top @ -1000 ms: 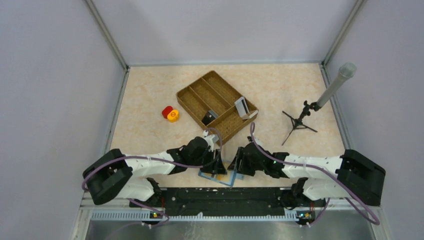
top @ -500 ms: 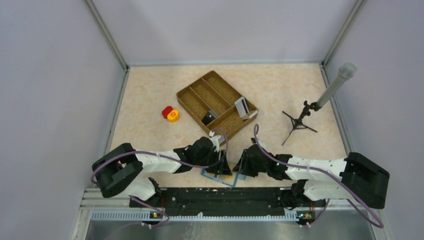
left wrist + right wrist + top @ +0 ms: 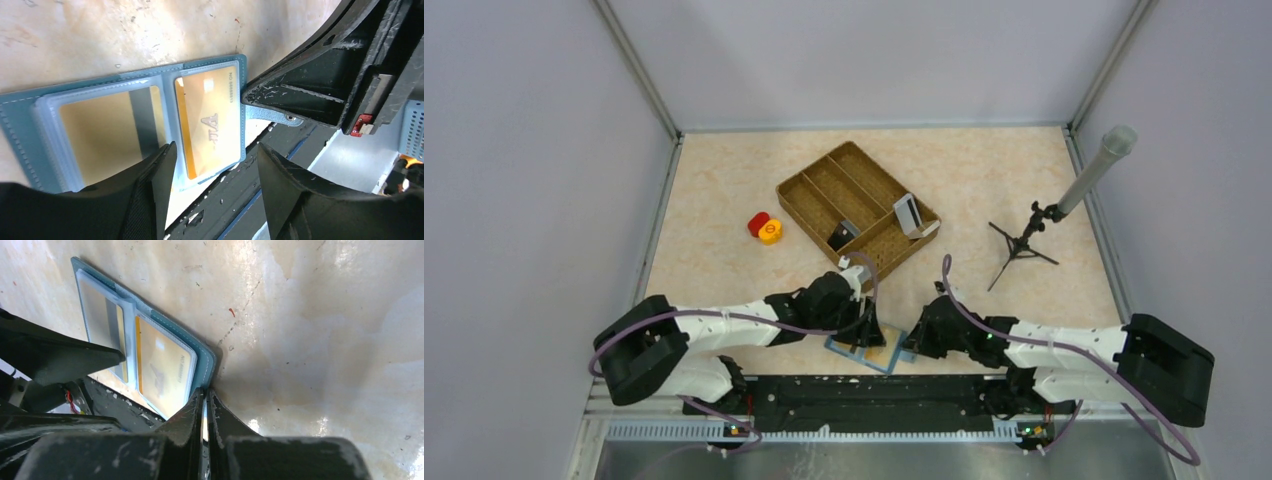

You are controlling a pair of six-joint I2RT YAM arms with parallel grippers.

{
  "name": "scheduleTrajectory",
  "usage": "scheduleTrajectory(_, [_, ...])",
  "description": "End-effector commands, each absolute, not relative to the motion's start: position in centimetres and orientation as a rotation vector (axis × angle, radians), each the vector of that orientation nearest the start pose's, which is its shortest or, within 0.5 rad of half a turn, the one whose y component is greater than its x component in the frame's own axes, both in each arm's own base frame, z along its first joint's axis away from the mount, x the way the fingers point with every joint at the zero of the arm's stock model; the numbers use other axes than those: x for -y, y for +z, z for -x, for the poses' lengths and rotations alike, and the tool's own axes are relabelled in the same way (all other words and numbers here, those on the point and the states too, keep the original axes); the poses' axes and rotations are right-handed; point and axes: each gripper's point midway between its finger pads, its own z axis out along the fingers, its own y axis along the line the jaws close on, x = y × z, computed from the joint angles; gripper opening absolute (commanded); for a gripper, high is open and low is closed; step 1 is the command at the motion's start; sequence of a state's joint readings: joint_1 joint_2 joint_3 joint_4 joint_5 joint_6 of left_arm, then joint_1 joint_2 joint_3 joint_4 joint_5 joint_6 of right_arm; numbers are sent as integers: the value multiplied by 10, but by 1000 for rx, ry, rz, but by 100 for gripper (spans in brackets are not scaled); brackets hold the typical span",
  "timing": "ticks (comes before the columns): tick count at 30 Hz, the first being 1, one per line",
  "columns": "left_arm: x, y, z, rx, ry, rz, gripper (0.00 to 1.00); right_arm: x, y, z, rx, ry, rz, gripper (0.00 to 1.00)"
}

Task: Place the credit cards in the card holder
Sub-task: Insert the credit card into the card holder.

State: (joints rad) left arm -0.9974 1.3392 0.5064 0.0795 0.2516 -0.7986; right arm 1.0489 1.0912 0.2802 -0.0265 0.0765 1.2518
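Note:
The card holder [image 3: 871, 352] lies open flat at the table's near edge, teal with pale slotted panels. A tan credit card [image 3: 210, 125] sits in its right pocket, and another tan one [image 3: 95, 125] shows in the left pocket. My left gripper [image 3: 215, 155] hovers just over the holder, open, its fingers straddling the right panel and gripping nothing. My right gripper [image 3: 206, 392] is shut, its tips touching the holder's right edge [image 3: 205, 365]. A pale card [image 3: 907, 213] leans in the brown tray.
The brown woven divided tray [image 3: 824, 190] stands mid-table with a dark item [image 3: 842, 235] inside. Red and yellow round pieces [image 3: 764, 227] lie to its left. A small tripod with a grey tube [image 3: 1024, 240] stands at the right. A black rail [image 3: 280, 190] borders the near edge.
My right gripper has closed from open and now rests its tips against the holder's right edge. The left gripper has opened a little wider over the holder.

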Motion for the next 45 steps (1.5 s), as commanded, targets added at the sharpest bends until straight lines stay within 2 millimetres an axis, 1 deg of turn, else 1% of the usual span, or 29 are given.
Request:
scheduleTrajectory(1, [298, 57, -127, -2539, -965, -392, 67, -246, 16, -114, -2592, 940, -321, 0])
scheduleTrajectory(4, [289, 51, -128, -2560, -911, -375, 69, -253, 26, -117, -2560, 1005, -307, 0])
scheduleTrajectory(7, [284, 45, -127, -2578, -893, -342, 70, -261, 42, -120, -2510, 1082, -285, 0])
scheduleTrajectory(9, [284, 43, -126, -2584, -902, -320, 71, -266, 55, -123, -2475, 1116, -264, 0])
scheduleTrajectory(13, [288, 45, -125, -2572, -936, -313, 77, -273, 79, -128, -2402, 1177, -217, 0])
scheduleTrajectory(16, [289, 46, -127, -2568, -931, -322, 81, -277, 88, -130, -2380, 1184, -186, 0])
scheduleTrajectory(20, [288, 43, -128, -2587, -893, -348, 84, -282, 94, -130, -2366, 1208, -146, 0])
scheduleTrajectory(26, [290, 43, -128, -2585, -889, -372, 86, -286, 99, -133, -2339, 1227, -129, 0])
scheduleTrajectory(30, [288, 40, -129, -2598, -848, -386, 87, -285, 97, -133, -2345, 1220, -131, 0])
scheduleTrajectory(33, [285, 39, -131, -2604, -811, -384, 85, -284, 95, -132, -2348, 1218, -131, 0])
scheduleTrajectory(45, [272, 42, -132, -2595, -751, -368, 85, -281, 89, -130, -2367, 1206, -146, 0])
